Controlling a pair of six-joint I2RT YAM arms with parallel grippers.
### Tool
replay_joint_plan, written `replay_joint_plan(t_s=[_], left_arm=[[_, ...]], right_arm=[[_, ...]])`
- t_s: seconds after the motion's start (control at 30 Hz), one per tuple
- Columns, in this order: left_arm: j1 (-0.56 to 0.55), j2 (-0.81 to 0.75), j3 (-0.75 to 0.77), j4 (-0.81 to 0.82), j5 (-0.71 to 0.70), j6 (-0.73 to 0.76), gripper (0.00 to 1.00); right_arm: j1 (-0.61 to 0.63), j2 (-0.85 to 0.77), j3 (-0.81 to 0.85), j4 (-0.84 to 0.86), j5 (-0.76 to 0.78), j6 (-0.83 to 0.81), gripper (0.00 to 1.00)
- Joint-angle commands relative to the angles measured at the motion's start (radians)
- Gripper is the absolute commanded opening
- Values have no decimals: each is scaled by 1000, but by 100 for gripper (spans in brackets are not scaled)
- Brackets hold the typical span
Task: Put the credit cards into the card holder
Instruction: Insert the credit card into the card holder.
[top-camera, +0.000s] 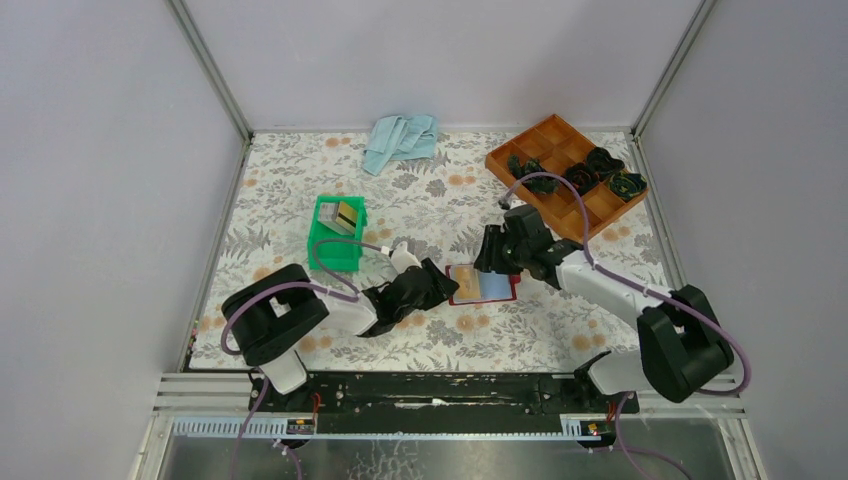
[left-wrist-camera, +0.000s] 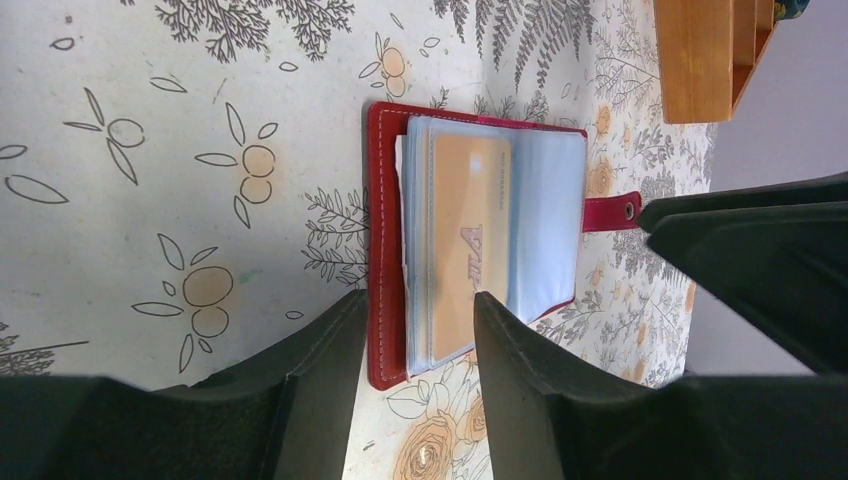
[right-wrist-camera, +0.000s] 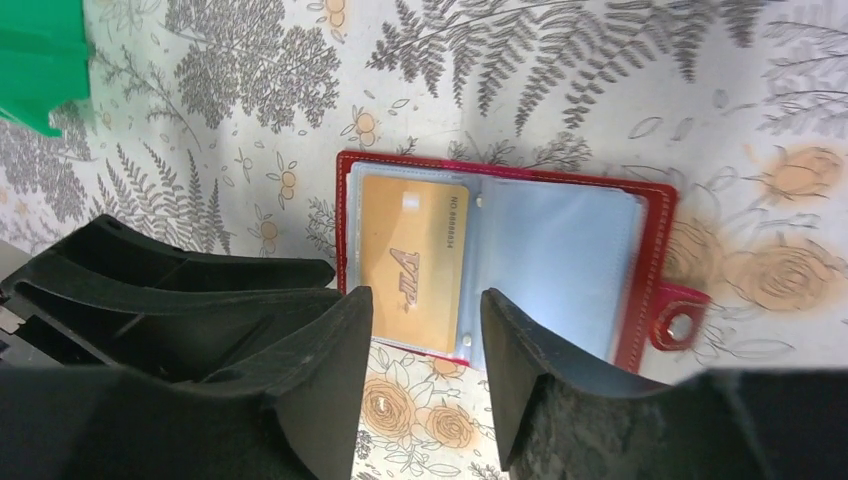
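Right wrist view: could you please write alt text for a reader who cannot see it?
An open red card holder lies flat on a flowered tablecloth, a gold card in its left clear sleeve. The two black fingers of the right tool stand apart in the foreground, and the corner of a green bin shows top left.

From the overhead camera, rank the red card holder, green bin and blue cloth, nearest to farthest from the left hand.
1. Dark red card holder, just right of left hand.
2. Green plastic bin, back left.
3. Crumpled pale blue cloth, far back.
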Motion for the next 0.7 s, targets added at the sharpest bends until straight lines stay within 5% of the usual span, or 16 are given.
replay_joint_plan(t_s=[0.0,0.67], left_arm=[[-9,18,-41,-215,8,31,54],[-27,59,-54,-199,43,30,63]], right_arm=[[8,-84,-2,-76,135,-7,54],[-15,-155,-184,-124,232,81,68]])
